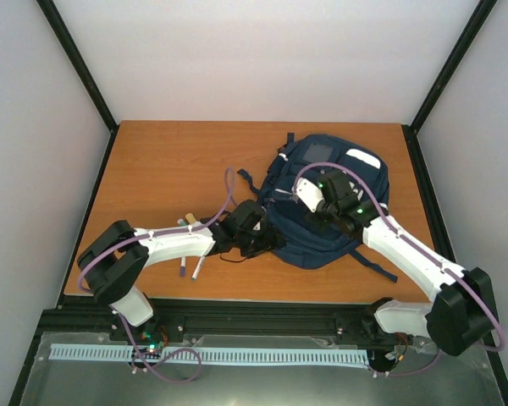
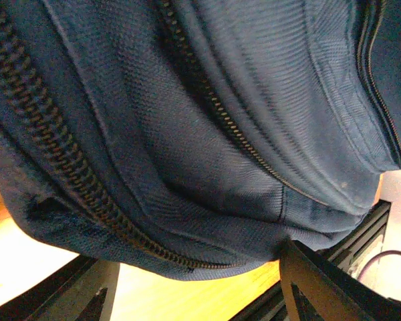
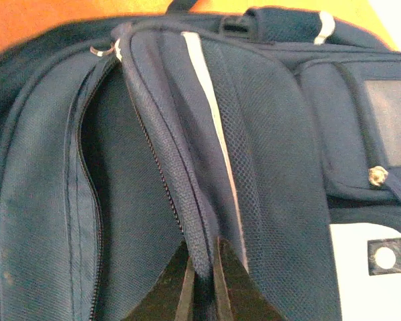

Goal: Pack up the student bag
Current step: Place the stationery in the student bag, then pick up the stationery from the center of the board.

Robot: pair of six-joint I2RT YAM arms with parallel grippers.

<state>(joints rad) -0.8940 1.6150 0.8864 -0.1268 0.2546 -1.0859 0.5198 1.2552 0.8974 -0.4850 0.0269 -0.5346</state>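
Your right gripper (image 3: 202, 281) was clenched on the student bag (image 1: 313, 241), its two dark fingers (image 3: 166, 294) pinched together on a raised fold of navy fabric. That fold ran straight away from the fingertips and carried a zip (image 3: 162, 180) along its left edge and a thin white stripe (image 3: 210, 107) along its right. Left of the pinched fold, a second zip line (image 3: 87, 167) gaped a little, showing a dark slit. To the right of the fingers lay mesh-textured fabric, then a front pocket with a metal zip pull (image 3: 377, 175), and below that a pale patch (image 3: 361, 267).

Your left gripper (image 1: 267, 241) was released, jaws wide apart, and it sat at the bag's edge on the side facing the left arm. In the left wrist view the bag's bulging underside filled nearly everything beyond the fingertips, with a heavy dark zip (image 2: 73, 160) crossing on the left and a finer one (image 2: 234, 134) near the middle. The fabric hung just above the two fingers (image 2: 321, 287), and bare table (image 2: 187, 294) showed between them; you could not tell whether either finger touched the cloth.

From above, the bag lay on the wooden table directly under your right gripper. A few markers (image 1: 195, 266) lay behind your left gripper, beneath its arm.
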